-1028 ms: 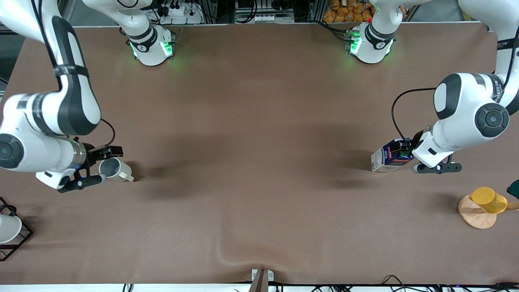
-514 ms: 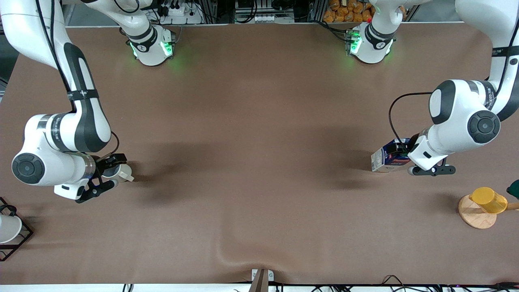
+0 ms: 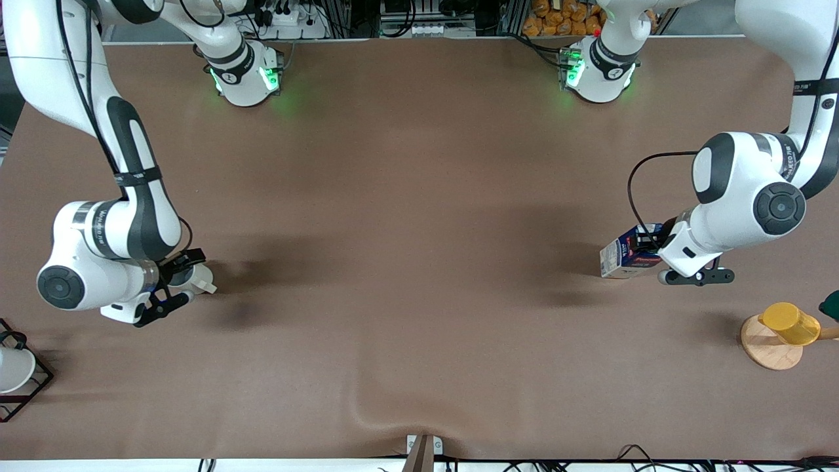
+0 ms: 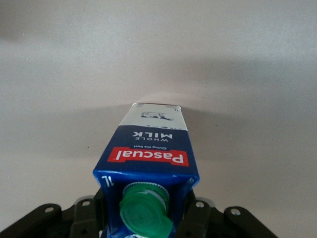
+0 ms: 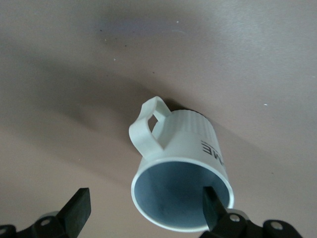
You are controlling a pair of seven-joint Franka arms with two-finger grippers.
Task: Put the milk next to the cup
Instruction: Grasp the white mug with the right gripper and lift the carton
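Brown tabletop (image 3: 419,295), a wrinkle at its near edge. Toward the right arm's end, white cup in a wire rack (image 3: 16,373); toward the left arm's end, yellow cup (image 3: 790,322) on a wooden disc (image 3: 767,351). Farther up, milk (image 3: 623,254) on the tabletop, left tool (image 3: 655,252) clamped on its capped top. At the right arm's end, well apart from the milk, cup (image 3: 196,278) with the right tool (image 3: 175,280) around its rim, fingers (image 5: 77,210) apart. Arm bases and cables along the farthest edge.

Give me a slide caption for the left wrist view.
Left tool closing on the capped top of the milk carton standing on the brown table.
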